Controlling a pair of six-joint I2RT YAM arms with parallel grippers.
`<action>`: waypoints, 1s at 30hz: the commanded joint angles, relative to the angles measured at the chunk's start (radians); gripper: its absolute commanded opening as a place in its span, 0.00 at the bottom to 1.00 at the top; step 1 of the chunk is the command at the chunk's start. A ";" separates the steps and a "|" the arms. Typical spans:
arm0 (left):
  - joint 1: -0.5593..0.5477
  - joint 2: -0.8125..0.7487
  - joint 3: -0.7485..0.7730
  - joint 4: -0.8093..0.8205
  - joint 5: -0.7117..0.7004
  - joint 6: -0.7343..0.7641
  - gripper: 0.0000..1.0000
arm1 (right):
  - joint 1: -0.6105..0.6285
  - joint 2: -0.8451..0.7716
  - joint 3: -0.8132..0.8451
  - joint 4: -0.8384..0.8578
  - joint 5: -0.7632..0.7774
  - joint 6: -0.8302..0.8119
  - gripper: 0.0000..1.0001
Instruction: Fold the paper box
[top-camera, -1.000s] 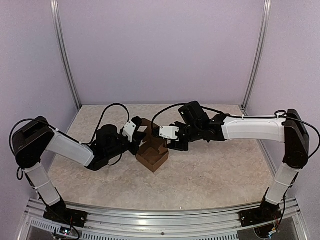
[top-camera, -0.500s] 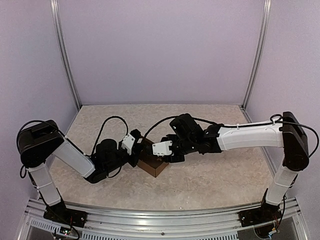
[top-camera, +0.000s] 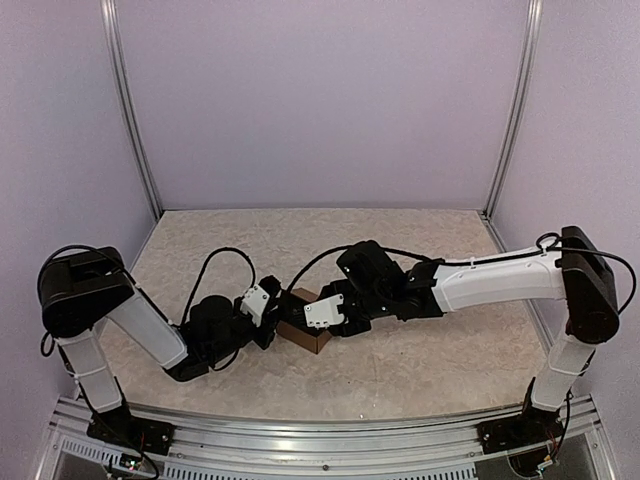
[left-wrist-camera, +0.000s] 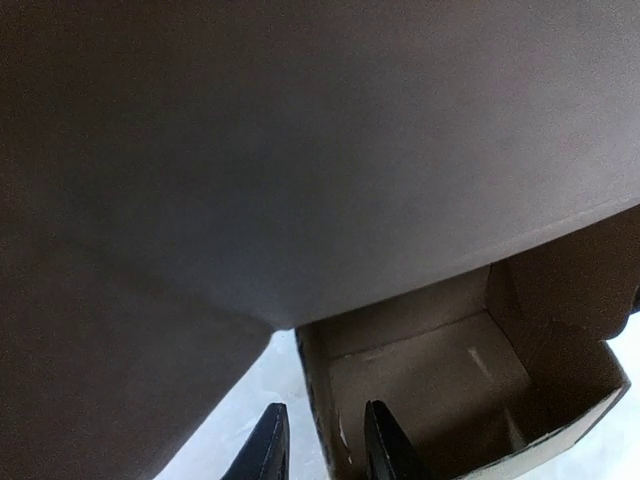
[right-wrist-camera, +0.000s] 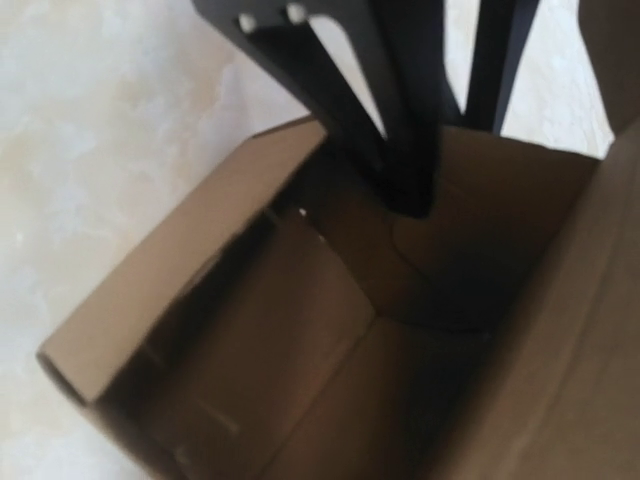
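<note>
On the table (top-camera: 430, 352), the paper box (top-camera: 305, 337) sits mouth up, one corner nearward.

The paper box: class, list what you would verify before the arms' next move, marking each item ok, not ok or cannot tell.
1. The paper box stands on the table, open side up: ok.
2. Top folded shut: not ok.
3. The left tool straddles one wall, jaws apart: ok.
4. The right tool reaches inside the box: ok.
5. The right tool grips a wall: cannot tell.
</note>
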 joint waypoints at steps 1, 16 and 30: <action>-0.016 -0.039 -0.053 0.008 -0.076 -0.002 0.27 | 0.023 0.004 -0.029 -0.019 0.009 -0.038 0.49; -0.126 -0.143 -0.111 -0.146 -0.185 -0.037 0.36 | 0.028 0.016 0.014 -0.174 -0.040 -0.081 0.60; -0.265 -0.355 -0.195 -0.441 -0.295 -0.230 0.50 | 0.035 0.023 -0.023 -0.142 0.022 -0.101 0.67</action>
